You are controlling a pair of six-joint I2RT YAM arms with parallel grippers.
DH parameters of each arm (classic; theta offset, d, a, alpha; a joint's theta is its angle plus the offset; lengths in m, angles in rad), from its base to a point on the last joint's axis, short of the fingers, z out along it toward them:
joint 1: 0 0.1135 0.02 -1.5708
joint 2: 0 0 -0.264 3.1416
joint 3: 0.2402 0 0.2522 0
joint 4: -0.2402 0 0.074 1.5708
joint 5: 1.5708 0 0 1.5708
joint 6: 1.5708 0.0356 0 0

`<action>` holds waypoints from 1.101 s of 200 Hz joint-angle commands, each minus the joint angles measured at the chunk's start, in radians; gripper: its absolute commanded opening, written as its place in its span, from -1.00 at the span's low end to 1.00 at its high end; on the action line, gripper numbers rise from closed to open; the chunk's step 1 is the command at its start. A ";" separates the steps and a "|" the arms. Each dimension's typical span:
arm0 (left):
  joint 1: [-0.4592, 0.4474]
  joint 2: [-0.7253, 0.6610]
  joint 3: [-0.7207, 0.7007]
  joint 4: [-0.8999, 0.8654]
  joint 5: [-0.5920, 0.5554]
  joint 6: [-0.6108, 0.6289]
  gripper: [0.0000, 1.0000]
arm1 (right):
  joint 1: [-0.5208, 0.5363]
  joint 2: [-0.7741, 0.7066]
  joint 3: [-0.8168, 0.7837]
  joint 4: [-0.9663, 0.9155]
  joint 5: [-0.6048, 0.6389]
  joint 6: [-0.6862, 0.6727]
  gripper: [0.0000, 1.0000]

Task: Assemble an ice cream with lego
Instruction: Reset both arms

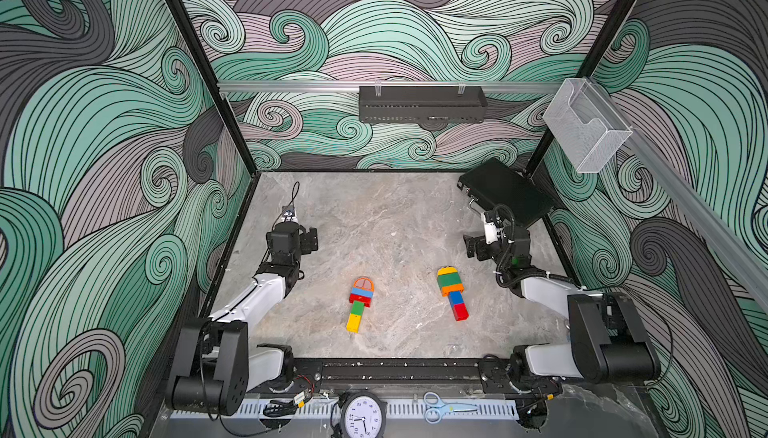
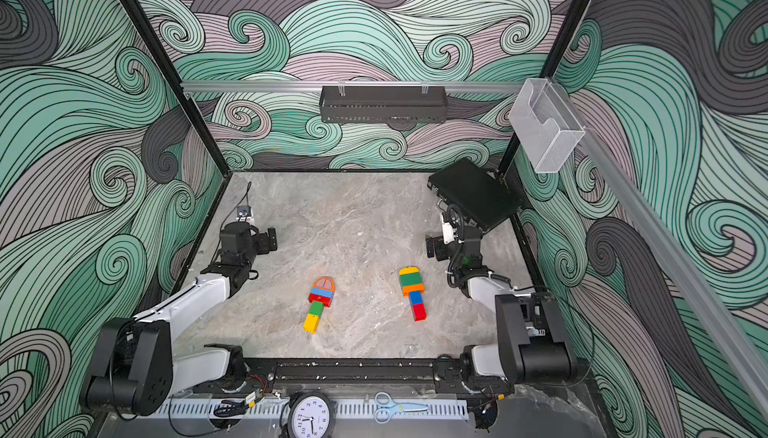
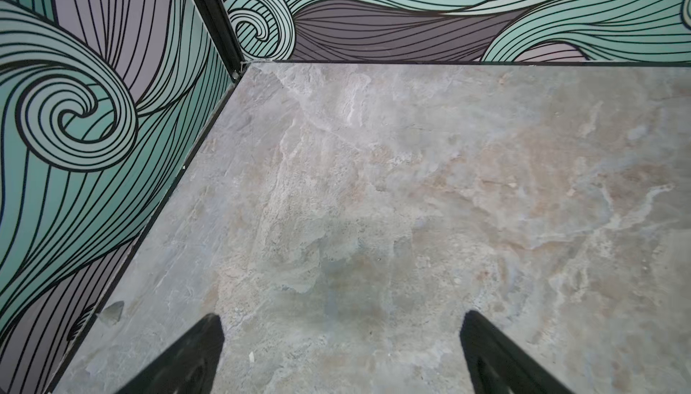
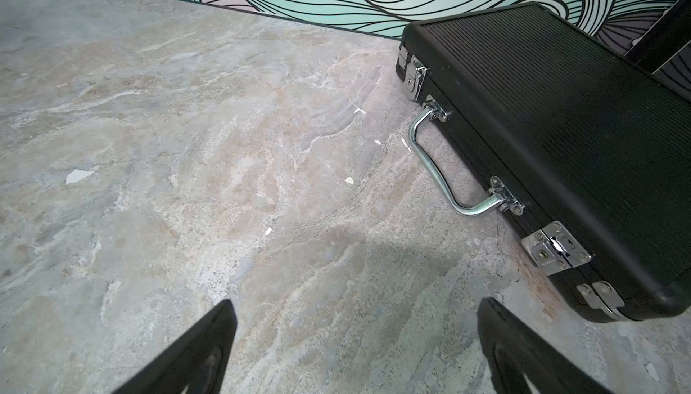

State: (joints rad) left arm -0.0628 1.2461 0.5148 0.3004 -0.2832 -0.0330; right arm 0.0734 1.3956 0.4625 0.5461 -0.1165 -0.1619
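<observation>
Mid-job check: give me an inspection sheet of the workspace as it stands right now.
Surface: marbled tabletop, small white flecks.
Job's things: orange-topped lego ice cream and yellow-topped lego ice cream lie flat, apart; no loose bricks seen.
Clutter: closed black case in the far right corner.
End effectors: left end effector open, empty; right end effector open, empty, near the case.
Cables: thin cable loop at left wrist; black hose at right wrist.
Surroundings: wave-pattern walls, black shelf, clear bin, clock, scissors.
</observation>
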 commanded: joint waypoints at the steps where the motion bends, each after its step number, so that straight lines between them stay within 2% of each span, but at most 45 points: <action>1: 0.024 0.029 -0.009 0.123 0.021 0.018 0.97 | -0.004 0.031 -0.029 0.131 -0.017 0.002 0.98; 71: 0.064 0.170 -0.041 0.291 0.058 -0.011 0.97 | -0.029 0.027 -0.090 0.240 -0.036 0.025 0.99; 98: 0.073 0.267 -0.030 0.330 0.055 -0.025 0.97 | -0.046 0.049 -0.089 0.261 -0.034 0.045 0.99; 132: 0.081 0.273 -0.038 0.346 0.065 -0.034 0.97 | -0.050 0.123 -0.113 0.374 -0.021 0.055 0.99; 220: 0.086 0.275 -0.033 0.340 0.073 -0.038 0.97 | -0.046 0.120 -0.110 0.361 0.011 0.058 0.99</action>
State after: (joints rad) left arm 0.0177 1.5166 0.4717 0.6220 -0.2234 -0.0631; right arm 0.0284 1.5162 0.3561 0.8738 -0.1268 -0.1116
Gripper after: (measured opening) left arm 0.985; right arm 0.993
